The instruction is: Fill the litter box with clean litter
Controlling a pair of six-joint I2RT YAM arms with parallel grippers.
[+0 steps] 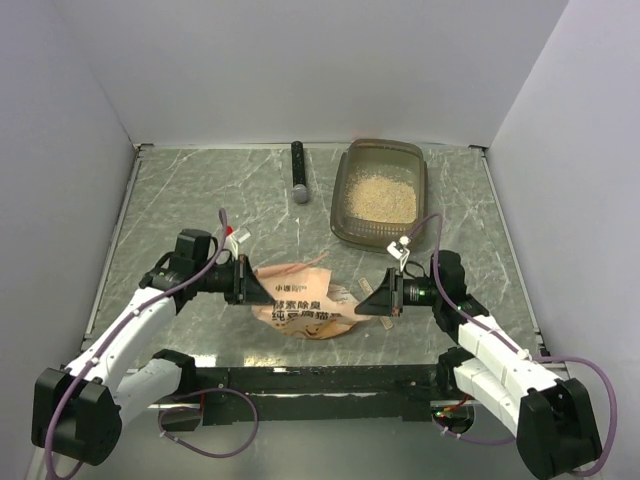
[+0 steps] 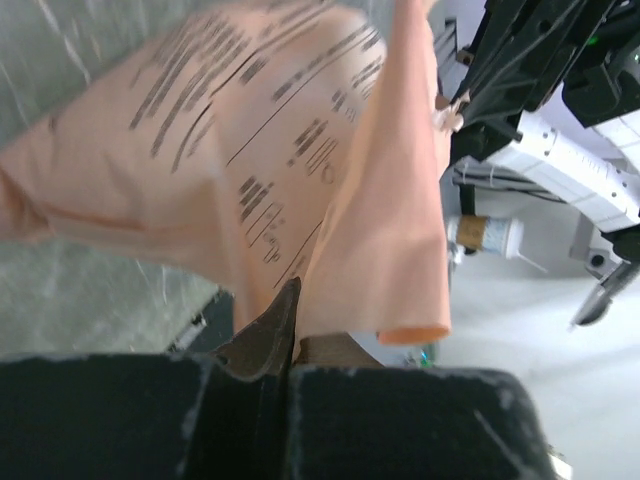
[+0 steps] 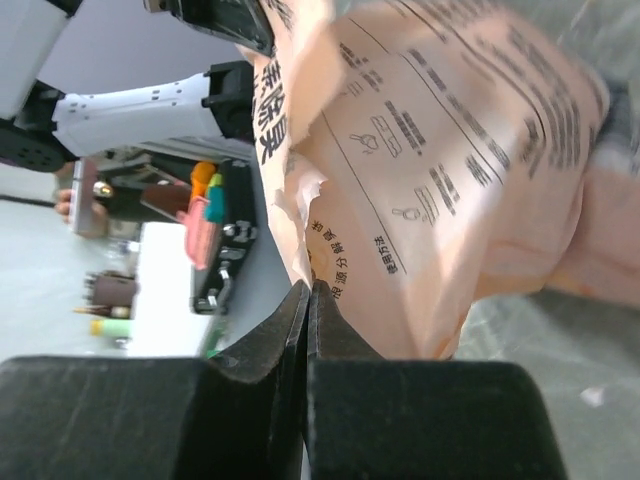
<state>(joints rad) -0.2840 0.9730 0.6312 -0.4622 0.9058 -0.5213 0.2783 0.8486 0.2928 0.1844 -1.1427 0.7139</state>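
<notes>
The litter box [image 1: 349,188], a smoky grey-brown tray, stands at the back right and holds a heap of pale beige clean litter [image 1: 381,197]. An orange-pink pouch [image 1: 305,303] with Chinese text hangs limp between my two grippers near the table's front. My left gripper [image 1: 258,289] is shut on the pouch's left edge; in the left wrist view the fingers pinch the pouch [image 2: 270,150]. My right gripper [image 1: 368,302] is shut on the pouch's right edge, with the pouch [image 3: 450,170] filling the right wrist view.
A dark cylindrical tool [image 1: 297,170] with a grey tip lies at the back centre, left of the litter box. The marbled grey table [image 1: 180,200] is walled by white panels on three sides. A black rail [image 1: 320,378] runs along the near edge.
</notes>
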